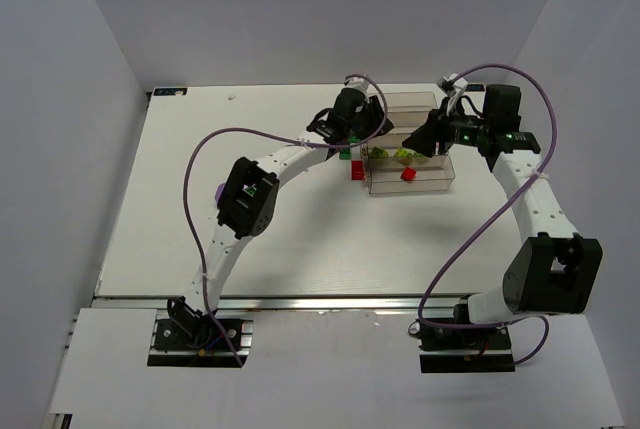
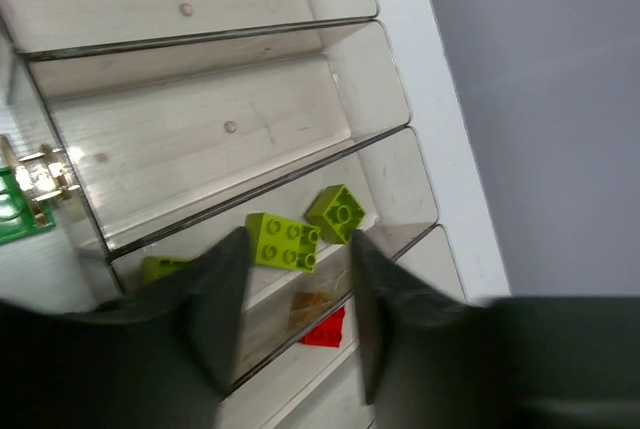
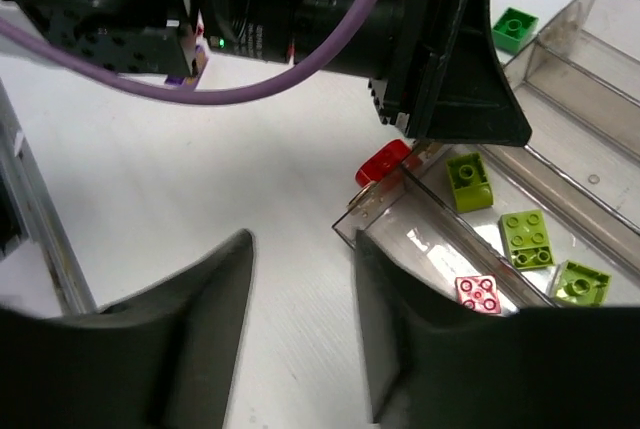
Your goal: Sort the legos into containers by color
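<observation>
The containers are clear bins joined side by side at the table's far right, also seen in the left wrist view and the right wrist view. One bin holds three yellow-green legos. The bin beside it holds a red lego. Another red lego lies on the table at the block's left end, with a dark green lego nearby. My left gripper hovers open above the bins, holding nothing. My right gripper is open and empty over the table by the block's corner.
Both arms meet over the bin block, the left gripper at its left end and the right gripper near its middle. Purple cables loop above each arm. A small purple bit shows by the left arm's elbow. Grey walls enclose the table.
</observation>
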Available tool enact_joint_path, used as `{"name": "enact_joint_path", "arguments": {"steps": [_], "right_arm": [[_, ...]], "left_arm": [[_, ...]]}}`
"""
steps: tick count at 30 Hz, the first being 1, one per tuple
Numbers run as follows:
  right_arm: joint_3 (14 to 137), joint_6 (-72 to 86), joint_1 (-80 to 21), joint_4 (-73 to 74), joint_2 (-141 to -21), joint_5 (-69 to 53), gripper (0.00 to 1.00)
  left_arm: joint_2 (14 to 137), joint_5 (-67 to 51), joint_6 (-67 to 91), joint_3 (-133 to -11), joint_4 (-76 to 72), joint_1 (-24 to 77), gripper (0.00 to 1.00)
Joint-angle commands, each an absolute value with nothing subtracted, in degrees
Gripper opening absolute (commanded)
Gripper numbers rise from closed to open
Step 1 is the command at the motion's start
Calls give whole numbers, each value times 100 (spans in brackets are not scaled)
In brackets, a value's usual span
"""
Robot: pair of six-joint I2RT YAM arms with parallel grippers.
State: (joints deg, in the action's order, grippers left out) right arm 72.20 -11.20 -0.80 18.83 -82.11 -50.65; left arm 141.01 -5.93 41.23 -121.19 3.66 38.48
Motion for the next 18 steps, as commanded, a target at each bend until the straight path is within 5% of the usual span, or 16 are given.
{"name": "enact_joint_path", "arguments": {"steps": [1,4,5,8,10,14,15,18], "right_arm": [[7356,-1519,-62,2196,-8112,-5588,53],[7461,-2388,-96,2846,-8226,-6301,60],[7505,-2834,-166,3022,-8261,-6267,60],[7760,-3338,-684,3611,-8455,-5645,58],[7901,-3673,-1281,3909,-8683,-4820,58],[8295,-3762,-2344,3841,-9209,-3290,61],[8436,-3770,-2434,3858,-9333,-2913,67],[9137,-3805,-2707,4103,-9930,-2296,81]], "left_arm": [[13161,-194,3640,-11981,720,3850,49],[12047,201,3507,-10756,677,3648,26],[11702,263,3516,-10358,607,3578,12],[10264,439,3489,-8548,396,3288,5],[9566,562,3507,-7382,474,3033,11],[8062,834,3586,-6043,974,2725,43],[7529,1052,3595,-5847,1219,2690,54],[6588,1431,3726,-5248,1633,2654,65]]}}
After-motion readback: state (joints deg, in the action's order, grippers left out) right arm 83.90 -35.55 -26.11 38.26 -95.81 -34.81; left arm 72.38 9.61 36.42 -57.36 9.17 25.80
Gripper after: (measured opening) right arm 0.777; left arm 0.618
